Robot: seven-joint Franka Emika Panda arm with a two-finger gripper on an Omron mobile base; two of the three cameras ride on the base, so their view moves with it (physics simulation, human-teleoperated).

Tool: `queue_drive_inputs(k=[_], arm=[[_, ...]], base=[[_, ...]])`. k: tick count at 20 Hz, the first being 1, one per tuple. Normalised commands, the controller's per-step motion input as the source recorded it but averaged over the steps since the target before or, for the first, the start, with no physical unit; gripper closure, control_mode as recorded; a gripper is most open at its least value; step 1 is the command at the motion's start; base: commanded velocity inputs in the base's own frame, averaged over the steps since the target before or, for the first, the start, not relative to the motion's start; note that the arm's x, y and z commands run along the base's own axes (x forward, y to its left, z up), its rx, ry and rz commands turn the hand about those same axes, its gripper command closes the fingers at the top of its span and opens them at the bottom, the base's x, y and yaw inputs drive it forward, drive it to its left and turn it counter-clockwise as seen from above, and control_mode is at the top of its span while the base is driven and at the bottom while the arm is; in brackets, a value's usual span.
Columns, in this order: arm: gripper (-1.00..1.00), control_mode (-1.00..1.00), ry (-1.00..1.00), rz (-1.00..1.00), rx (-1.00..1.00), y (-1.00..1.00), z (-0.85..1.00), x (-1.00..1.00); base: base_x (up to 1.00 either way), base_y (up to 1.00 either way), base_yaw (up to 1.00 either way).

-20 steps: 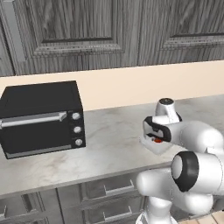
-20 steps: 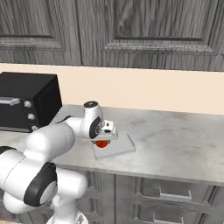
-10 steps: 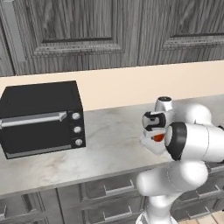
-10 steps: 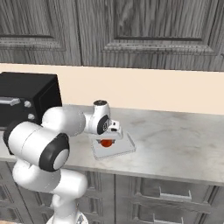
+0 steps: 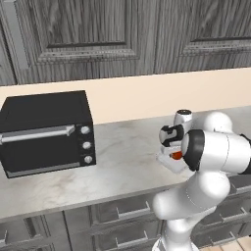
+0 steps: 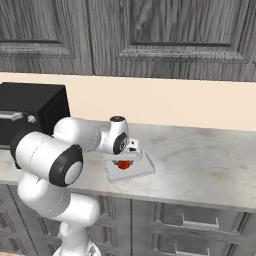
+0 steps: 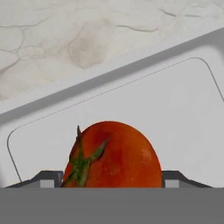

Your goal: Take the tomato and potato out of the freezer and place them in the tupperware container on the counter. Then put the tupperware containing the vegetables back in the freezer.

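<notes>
One tomato (image 7: pixel 114 154); one container (image 7: pixel 183 118).

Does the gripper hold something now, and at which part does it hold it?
The gripper holds the tomato by its two opposite sides, one finger on each, over the tupperware container. Whether the tomato already rests on the tray cannot be told.

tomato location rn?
In the tupperware container on the counter, right of the toaster oven; the tomato sits between the gripper fingertips in the hand view.

Arm posture since the earlier frames: the large elbow joint has swung higher and nearer the cameras, now right of centre in the left base view, covering more of the tupperware container (image 5: pixel 166 162).
</notes>
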Motion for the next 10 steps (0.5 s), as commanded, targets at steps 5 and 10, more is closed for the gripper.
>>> queue_drive_inputs(k=[5,10], arm=[[-1.00,-1.00,0.00,0.00,0.00,0.00,0.00,0.00],[-1.00,-1.00,-0.01,0.03,0.08,-0.01,0.28,-0.15]], base=[[0.00,0.00,0.00],[0.00,0.00,0.00]])
